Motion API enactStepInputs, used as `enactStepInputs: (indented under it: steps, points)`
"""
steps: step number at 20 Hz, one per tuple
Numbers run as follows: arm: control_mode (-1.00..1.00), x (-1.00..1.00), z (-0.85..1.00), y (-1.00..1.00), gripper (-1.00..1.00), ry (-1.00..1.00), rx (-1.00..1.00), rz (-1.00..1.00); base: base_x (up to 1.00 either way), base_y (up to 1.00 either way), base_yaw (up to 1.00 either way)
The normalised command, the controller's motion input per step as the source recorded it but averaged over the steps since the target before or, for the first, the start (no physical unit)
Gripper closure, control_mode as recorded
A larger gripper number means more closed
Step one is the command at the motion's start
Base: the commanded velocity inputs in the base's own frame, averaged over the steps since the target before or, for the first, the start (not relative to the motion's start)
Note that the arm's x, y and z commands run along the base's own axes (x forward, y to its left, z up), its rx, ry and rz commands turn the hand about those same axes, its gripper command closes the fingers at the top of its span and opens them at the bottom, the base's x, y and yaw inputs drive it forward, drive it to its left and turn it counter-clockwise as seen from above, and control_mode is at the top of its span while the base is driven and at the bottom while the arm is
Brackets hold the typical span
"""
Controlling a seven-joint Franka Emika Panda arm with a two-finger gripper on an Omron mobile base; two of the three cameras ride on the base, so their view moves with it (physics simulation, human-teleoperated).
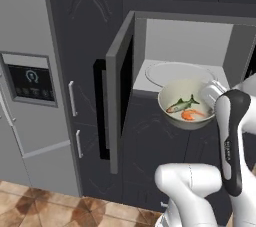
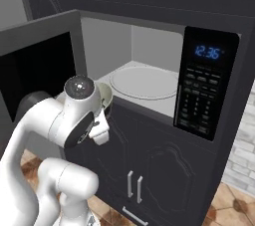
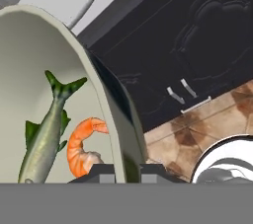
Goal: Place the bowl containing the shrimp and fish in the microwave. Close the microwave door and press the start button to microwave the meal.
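Item: bowl (image 1: 186, 110), shrimp (image 3: 84, 146) and fish (image 3: 47, 134) inside, held level in air just before microwave (image 1: 200, 41) opening, door (image 1: 119, 88) swung wide. Gripper (image 3: 127, 171) pinching bowl rim. Carry forward level, lower onto turntable (image 2: 144, 81), keep wall clear of sill.

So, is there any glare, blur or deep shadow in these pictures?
Left base view: even, flat light; the bowl with the fish and shrimp is sharp. Right base view: the microwave cavity is bright, the clock digits slightly soft, a small highlight on the arm's joint. Hand view: no blur; the bowl's outer wall is in dark shade.
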Motion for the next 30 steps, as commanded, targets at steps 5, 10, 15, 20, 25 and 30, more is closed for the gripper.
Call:
enactStepInputs:
  steps: [5, 10, 15, 20, 25, 30]
  points:
    - [-1.00, 0.02, 0.53, -0.19, 1.00, -0.03, 0.00, -0.28, 0.00, 0.00, 0.00]
    - [-1.00, 0.05, 0.47, -0.39, 1.00, -0.07, 0.03, -0.24, 0.00, 0.00, 0.00]
    - [-1.00, 0.11, 0.14, -0.21, 1.00, -0.10, 0.06, -0.12, 0.00, 0.00, 0.00]
    - [-1.00, 0.43, 0.00, -0.02, 1.00, -0.07, 0.08, -0.07, 0.00, 0.00, 0.00]
    - [-1.00, 0.53, 0.00, 0.00, 1.00, -0.01, 0.07, -0.06, 0.00, 0.00, 0.00]
    - [-1.00, 0.52, 0.00, -0.05, 1.00, 0.00, 0.06, 0.00, 0.00, 0.00, 0.00]
